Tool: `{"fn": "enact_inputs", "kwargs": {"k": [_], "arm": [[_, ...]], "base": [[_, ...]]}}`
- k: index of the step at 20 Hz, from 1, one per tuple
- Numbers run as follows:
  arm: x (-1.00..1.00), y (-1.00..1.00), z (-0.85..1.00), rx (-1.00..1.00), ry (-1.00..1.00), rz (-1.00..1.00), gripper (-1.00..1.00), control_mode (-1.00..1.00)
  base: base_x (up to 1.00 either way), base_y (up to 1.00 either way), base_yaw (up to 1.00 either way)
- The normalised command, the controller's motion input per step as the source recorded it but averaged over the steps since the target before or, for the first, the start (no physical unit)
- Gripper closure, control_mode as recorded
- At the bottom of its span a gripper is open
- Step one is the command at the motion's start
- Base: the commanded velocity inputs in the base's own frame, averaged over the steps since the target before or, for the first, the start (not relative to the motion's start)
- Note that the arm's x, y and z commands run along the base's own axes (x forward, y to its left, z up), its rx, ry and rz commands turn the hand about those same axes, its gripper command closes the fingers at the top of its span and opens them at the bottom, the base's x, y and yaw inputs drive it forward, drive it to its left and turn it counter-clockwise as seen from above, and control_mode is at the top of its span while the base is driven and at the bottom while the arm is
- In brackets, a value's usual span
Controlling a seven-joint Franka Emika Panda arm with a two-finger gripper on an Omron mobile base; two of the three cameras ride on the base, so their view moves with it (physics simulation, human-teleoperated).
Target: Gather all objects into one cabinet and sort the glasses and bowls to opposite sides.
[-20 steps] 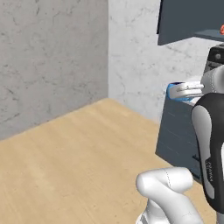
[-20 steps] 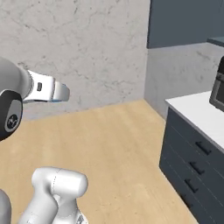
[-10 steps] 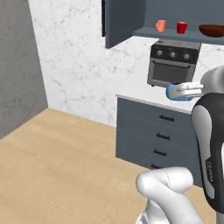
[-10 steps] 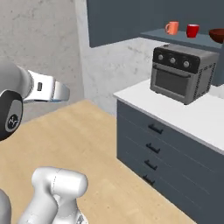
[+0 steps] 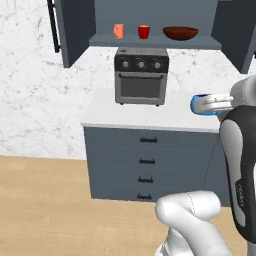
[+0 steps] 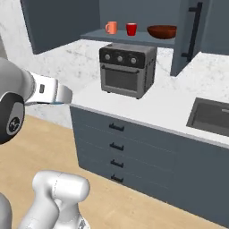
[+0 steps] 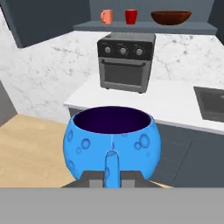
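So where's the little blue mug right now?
The blue mug is held in the gripper, up in the air in front of the counter, facing the toaster oven and the open cabinet.

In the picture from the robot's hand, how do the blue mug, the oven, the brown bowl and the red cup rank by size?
As they look:
1. blue mug, though it is closest to the camera
2. oven
3. brown bowl
4. red cup
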Motion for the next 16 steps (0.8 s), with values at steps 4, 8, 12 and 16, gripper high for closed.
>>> {"fn": "enact_inputs", "kwargs": {"k": [4,8,12,16], "arm": [[0.0,0.0,0.0,0.0,0.0,0.0,1.0,1.0],[0.0,0.0,0.0,0.0,0.0,0.0,1.0,1.0],[0.0,0.0,0.0,0.0,0.0,0.0,1.0,1.0],[0.0,0.0,0.0,0.0,0.0,0.0,1.0,1.0]], "base": [[0.28,0.8,-0.35],[0.31,0.92,-0.33],[0.5,0.62,-0.29],[0.67,-0.18,-0.16]]}}
